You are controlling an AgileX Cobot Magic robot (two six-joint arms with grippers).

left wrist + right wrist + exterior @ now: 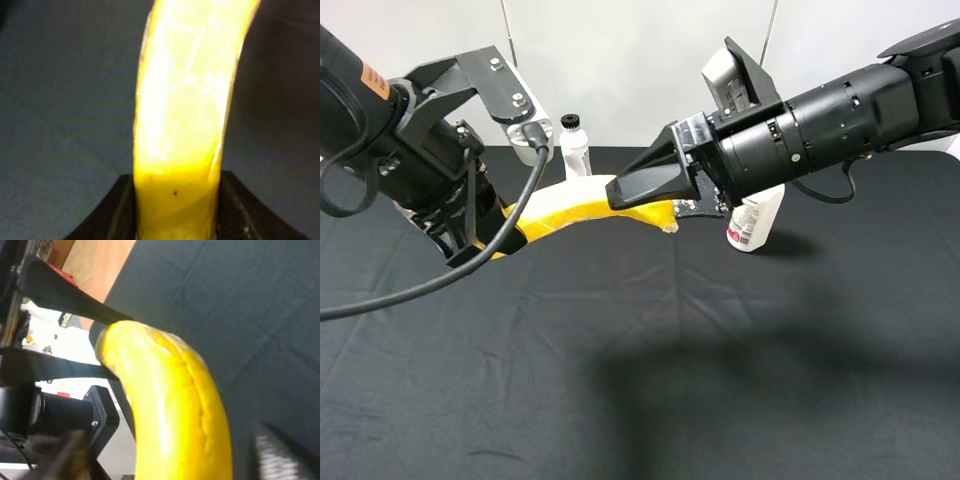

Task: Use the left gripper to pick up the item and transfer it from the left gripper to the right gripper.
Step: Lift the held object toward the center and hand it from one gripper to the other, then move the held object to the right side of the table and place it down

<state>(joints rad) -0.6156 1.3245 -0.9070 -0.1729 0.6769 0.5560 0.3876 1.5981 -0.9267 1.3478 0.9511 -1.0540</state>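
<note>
The item, a long yellow banana (570, 212), hangs above the black tablecloth. My left gripper (495, 240) is shut on its left end. The left wrist view shows the black fingers (117, 210) pressed against both sides of the banana (185, 100). From the right, my right gripper (620, 195) reaches over the banana's other end, and its wedge-shaped finger covers part of the fruit. In the right wrist view the banana (170, 405) lies between the two blurred fingers (280, 455) of that gripper (177, 455), with a gap on each side.
A slim white bottle with a black cap (575, 150) stands at the back behind the banana. A wider white bottle (755, 222) stands under the right arm. The black cloth (670, 380) covers the table in front.
</note>
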